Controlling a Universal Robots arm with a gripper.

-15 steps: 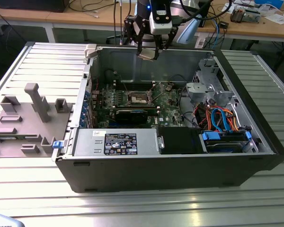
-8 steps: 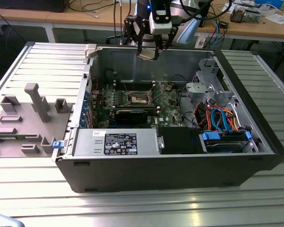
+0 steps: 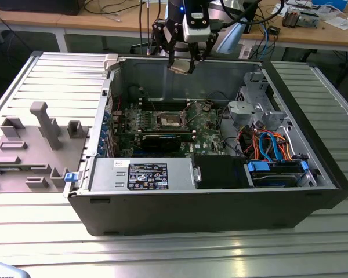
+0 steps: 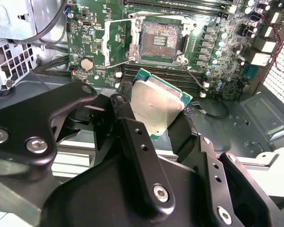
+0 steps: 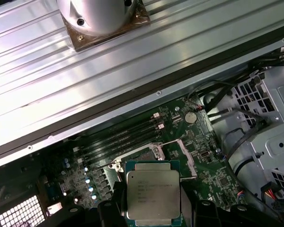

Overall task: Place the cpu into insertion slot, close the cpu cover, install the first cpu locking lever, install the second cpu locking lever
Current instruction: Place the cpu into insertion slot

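cpu, flat square, silver-grey top, green edge

jaws clamp the cpu.

The cpu has a silver-grey top edged in green. The jaws are black. The motherboard is green, its insertion slot dark within a silver frame. The case is dark grey. The surface is silver, striped with parallel grooves. The cables are orange and blue.
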